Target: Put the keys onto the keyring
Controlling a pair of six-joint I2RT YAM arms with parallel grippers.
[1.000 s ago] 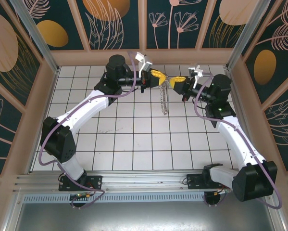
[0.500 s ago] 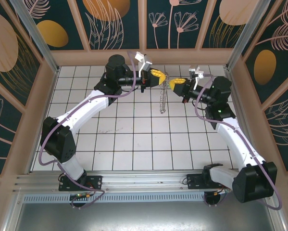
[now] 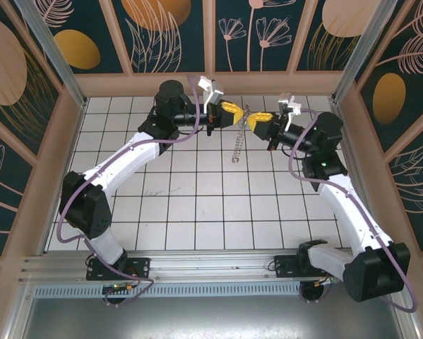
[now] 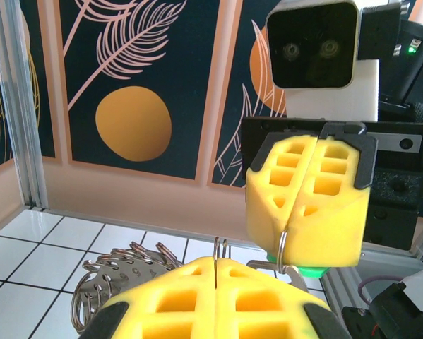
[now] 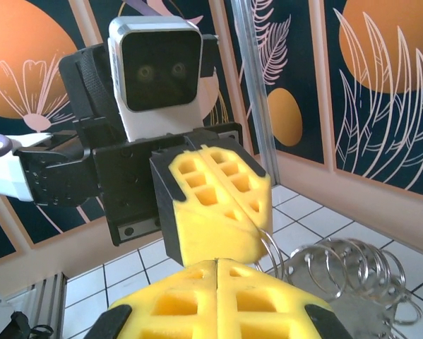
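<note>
One small key (image 4: pixel 311 271) is being gripped between the closed jaws of the right gripper (image 3: pixel 256 119), above the far middle of the floor. A sliver of its bright green plastic head is peeking out beneath the pads. Its shaft is being hidden by them, so which way the key points cannot be told.

Just beside it, one keyring (image 3: pixel 236 148) is being held up by the left gripper (image 3: pixel 239 113), whose jaws are also pressed shut. A thin grey wire loop is sticking up from between them. The keyring is a flat metal plate with many small shiny metal rings through holes along its edges. The rings cannot be counted exactly. In the overhead view it is hanging in a slim line, its long axis running from the gripper tips towards the near side and a little left.

The two grippers are facing each other, tips almost meeting. Each has two blocky yellow fingers (image 4: pixel 296 191) with a honeycomb of square holes, set in black frames. A white boxed camera (image 4: pixel 312 44) is mounted above each gripper.

Below, one floor (image 3: pixel 197 205) of glossy white square tiles with dark grout is being shown. It is enclosed by dark teal wall panels (image 3: pixel 169 35) painted with orange circles and pale leaves.
</note>
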